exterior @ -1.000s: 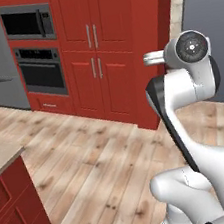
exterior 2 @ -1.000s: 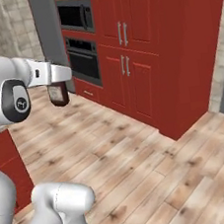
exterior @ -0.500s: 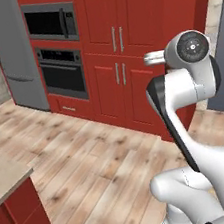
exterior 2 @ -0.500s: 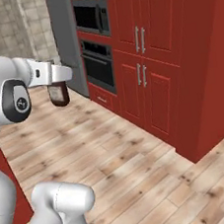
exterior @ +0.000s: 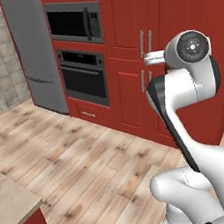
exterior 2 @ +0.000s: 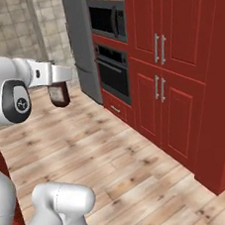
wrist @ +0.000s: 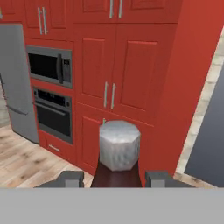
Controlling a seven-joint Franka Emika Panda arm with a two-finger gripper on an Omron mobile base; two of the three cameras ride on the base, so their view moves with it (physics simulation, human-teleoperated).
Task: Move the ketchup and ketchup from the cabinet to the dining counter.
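Note:
A ketchup bottle [exterior 2: 58, 95], dark red-brown with a pale label, hangs in my gripper [exterior 2: 58, 91], which is held out level at chest height above the wooden floor. In the hand view the bottle's grey cap [wrist: 119, 145] rises between my two dark fingertips [wrist: 70, 178], and the gripper [wrist: 114, 178] is shut on the dark body below it. A corner of a beige stone top on a red base [exterior: 10, 209] shows at the lower left; I cannot tell whether it is the dining counter. Whether the red doors ahead belong to the cabinet I cannot tell.
Tall red cabinet fronts with silver bar handles [exterior 2: 159, 48] stand ahead. Left of them are a built-in microwave [exterior: 73, 22], an oven [exterior: 84, 78] and a grey fridge [exterior: 33, 54]. A tiled wall [exterior 2: 19, 26] lies further left. Open wooden floor [exterior: 91, 162] stretches between me and them.
The whole picture has shifted right in both base views, so the base has turned or driven. More of the fridge and tiled wall has come into view. The gripper still holds the bottle the same way.

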